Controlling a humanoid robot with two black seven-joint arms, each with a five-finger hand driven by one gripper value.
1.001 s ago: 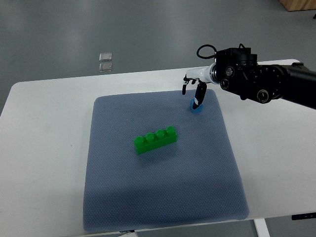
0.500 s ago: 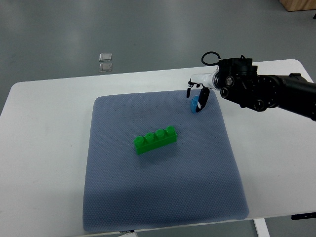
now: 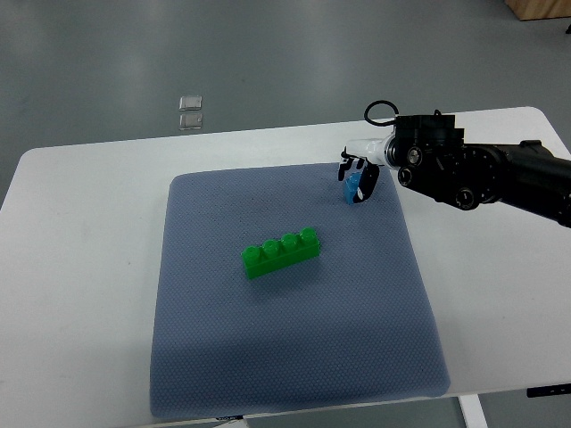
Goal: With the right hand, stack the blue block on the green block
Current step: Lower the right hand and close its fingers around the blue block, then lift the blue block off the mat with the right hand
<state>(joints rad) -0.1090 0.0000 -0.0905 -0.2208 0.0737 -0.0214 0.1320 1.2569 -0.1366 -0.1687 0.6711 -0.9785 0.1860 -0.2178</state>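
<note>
White rounded-corner surface (image 3: 80, 267) carrying a grey-blue textured fabric mat (image 3: 294, 348) that covers its middle. Long green plastic studded block (image 3: 281, 252), four studs in a row, lying flat on the mat a little toward the far side of centre, tilted slightly with its right end farther away. Small blue plastic block (image 3: 353, 187) near the mat's far right corner, well apart from the green block. Right hand (image 3: 359, 181), dark fingers on a white wrist piece and black arm, entering from the right edge over the surface's far right part. Fingers (image 3: 367, 184) curled close around the blue block, pinching it from the right and far sides; blue visible between and left of the fingers. Cannot tell whether the blue block rests on the mat or is raised just off it. Left hand nowhere in the top view. Two small clear square objects (image 3: 190, 111) on the grey floor beyond the surface's far edge.
</note>
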